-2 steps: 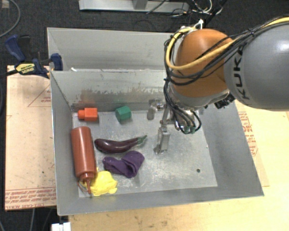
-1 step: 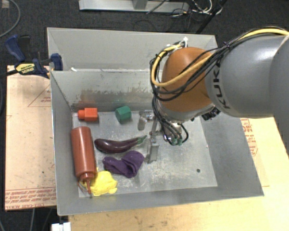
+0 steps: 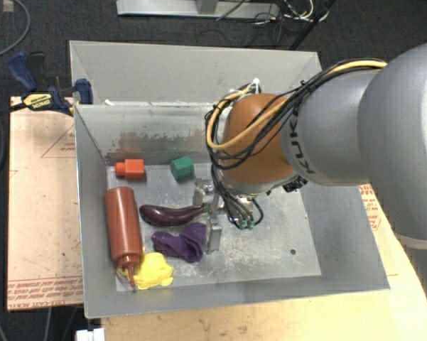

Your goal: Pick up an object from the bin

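**Eggplant end between the fingers, long axis running away from the tool**

- Bin (image 3: 270, 258): grey metal. The things are gathered on the side of the gripper away from the arm. Bare floor is seen on the arm's side.
- Gripper (image 3: 208, 213): set low over the floor under the orange wrist cover. The fingers are seen spread apart, and nothing is judged clamped yet.
- Bottle (image 3: 123, 222): red-brown, lying flat, just beyond the eggplant from the gripper and crosswise to it.
- Eggplant (image 3: 167, 215): dark purple, glossy, slightly curved. Its near end is seen at or just inside the gap between the fingers. Its long axis is laid straight away from the gripper towards the bottle, across the line between the fingers. Closing here is judged to catch only the narrow tip, so a slip is possible on the smooth skin.
- Cloth (image 3: 181, 243): purple, crumpled, just beside one finger and touching the eggplant's underside. It could be snagged.
- Yellow lump (image 3: 153, 271): past the cloth, at the bottle's nozzle.
- Cube (image 3: 182, 167): green, near the other finger and apart from it.
- Block (image 3: 130, 168): orange, beyond the cube.
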Controlling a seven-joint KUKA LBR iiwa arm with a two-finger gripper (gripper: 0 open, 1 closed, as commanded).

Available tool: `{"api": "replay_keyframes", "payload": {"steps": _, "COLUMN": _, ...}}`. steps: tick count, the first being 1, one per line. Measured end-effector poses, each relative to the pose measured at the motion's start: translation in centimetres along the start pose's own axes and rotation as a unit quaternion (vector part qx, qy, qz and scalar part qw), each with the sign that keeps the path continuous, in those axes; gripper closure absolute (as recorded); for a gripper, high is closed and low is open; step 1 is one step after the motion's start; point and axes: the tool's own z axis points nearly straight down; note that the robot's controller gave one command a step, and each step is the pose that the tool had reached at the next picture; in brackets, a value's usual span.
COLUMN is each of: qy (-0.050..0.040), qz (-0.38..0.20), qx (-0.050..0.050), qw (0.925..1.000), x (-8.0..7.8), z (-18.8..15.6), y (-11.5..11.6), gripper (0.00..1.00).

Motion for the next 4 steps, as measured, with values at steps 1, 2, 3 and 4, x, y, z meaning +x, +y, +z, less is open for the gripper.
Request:
{"api": "replay_keyframes", "payload": {"steps": 1, "qy": -0.0015, "qz": 0.026, "qx": -0.001, "qw": 0.9996, "x": 0.0, "z": 3.1, "y": 1.8, "gripper": 1.0}}
{"api": "replay_keyframes", "payload": {"steps": 2, "qy": -0.0014, "qz": 0.027, "qx": -0.001, "qw": 0.9996, "x": 0.0, "z": 3.1, "y": 1.8, "gripper": 1.0}}
{"api": "replay_keyframes", "payload": {"steps": 3, "qy": -0.0027, "qz": 0.01, "qx": -0.001, "qw": 0.9999, "x": -0.4, "z": -6.9, "y": -0.1, "gripper": 1.0}}
{"api": "replay_keyframes", "payload": {"steps": 4, "qy": -0.0027, "qz": 0.01, "qx": -0.001, "qw": 0.9999, "x": -0.4, "z": -6.9, "y": 0.0, "gripper": 1.0}}
